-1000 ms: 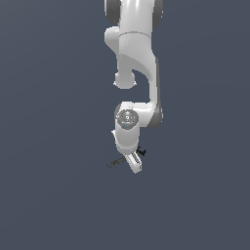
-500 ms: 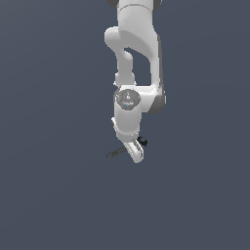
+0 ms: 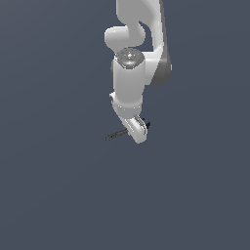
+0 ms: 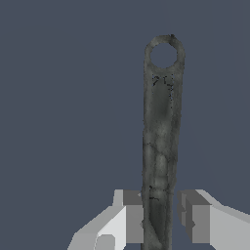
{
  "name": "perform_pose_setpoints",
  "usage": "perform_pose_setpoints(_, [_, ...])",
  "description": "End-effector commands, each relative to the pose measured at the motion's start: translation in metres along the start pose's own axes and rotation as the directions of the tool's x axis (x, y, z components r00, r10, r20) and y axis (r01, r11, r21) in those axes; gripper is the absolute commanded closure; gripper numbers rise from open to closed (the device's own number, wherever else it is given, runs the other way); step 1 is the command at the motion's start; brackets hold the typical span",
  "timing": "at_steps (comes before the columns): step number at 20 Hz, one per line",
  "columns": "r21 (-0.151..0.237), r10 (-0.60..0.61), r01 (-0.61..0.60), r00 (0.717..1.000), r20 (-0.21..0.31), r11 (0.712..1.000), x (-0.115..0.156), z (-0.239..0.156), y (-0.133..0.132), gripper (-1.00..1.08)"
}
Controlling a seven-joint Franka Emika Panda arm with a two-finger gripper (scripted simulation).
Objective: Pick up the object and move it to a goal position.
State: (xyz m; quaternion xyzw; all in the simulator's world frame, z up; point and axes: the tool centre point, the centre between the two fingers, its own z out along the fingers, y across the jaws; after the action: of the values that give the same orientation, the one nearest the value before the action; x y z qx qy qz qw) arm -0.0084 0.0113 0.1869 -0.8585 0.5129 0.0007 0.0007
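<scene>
Since a second ago we see the arm (image 3: 131,73) swung: the round joint cap now sits higher in the exterior view, and the wrist has turned, with the claw (image 3: 138,131) ending a bit higher in frame than before. The wrench went with it, still poking out toward the exterior view's left.

Now: the arm hangs down from the top of the exterior view, white links with a grey band at the elbow side. The claw points down and slightly toward the exterior view's right. No worktop edge shows, only a flat grey-blue backdrop (image 3: 53,195) in both views, so we cannot tell from these frames whether the tool is clear of any surface.

The wrench (image 3: 117,135) is a thin dark bar lying close to level in the exterior view, its middle at the claw tips, one end sticking out free to the exterior view's left. In the wrist view the wrench (image 4: 160,146) is a flat, mottled dark grey handle with a closed ring end and a round hole through it, running straight away from the fingers.

Claw state: one finger pad (image 4: 131,217) looks pressed against the handle; the other finger (image 4: 195,215) shows a thin strip of backdrop between it and the handle. So it is narrowed round the handle, near the wrench's middle. A firm pinch we cannot tell.
</scene>
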Motion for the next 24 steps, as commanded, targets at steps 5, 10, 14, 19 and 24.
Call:
perform_pose_setpoints(5, [0.000, 0.000, 0.000, 1.000, -0.001, 1.000, -0.011, -0.074, 0.019, 1.08])
perform_pose_setpoints(10, [-0.001, 0.000, 0.000, 1.000, -0.002, 1.000, -0.019, -0.130, 0.032, 1.08])
perform_pose_setpoints(14, [-0.001, 0.000, 0.000, 1.000, -0.002, 1.000, -0.024, -0.170, 0.041, 1.08])
perform_pose_setpoints(19, [-0.001, -0.001, 0.001, 1.000, -0.003, 1.000, -0.030, -0.209, 0.048, 1.08])
perform_pose_setpoints(24, [-0.001, -0.002, 0.002, 1.000, -0.003, 1.000, -0.034, -0.235, 0.053, 1.08])
